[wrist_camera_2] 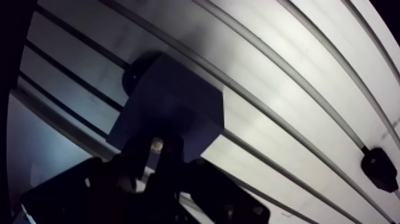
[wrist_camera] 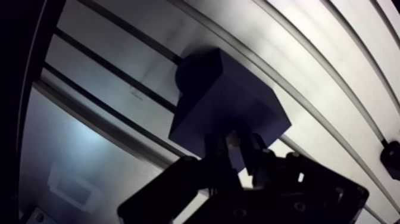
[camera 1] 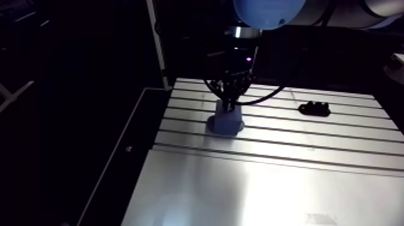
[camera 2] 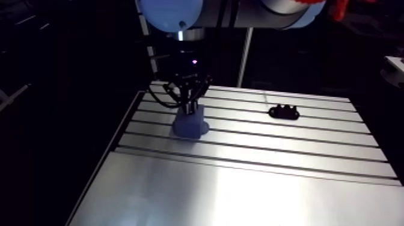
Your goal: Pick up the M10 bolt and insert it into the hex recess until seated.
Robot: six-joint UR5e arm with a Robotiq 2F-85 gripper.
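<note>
The claw [camera 2: 191,109] hangs at a blue block's [camera 2: 190,125] top (black part [camera 2: 284,112] well apart).

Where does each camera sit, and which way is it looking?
Arm view: sits off the robot, looking down across the slotted aluminium table; shows the wrist and black two-finger gripper reaching down from above over the blue square block.
Wrist view: sits on the wrist, looking down past the gripper's fingers, which pinch a small pale bolt over the block.
Shared: both show the block, the table slots and a small black part.
</note>
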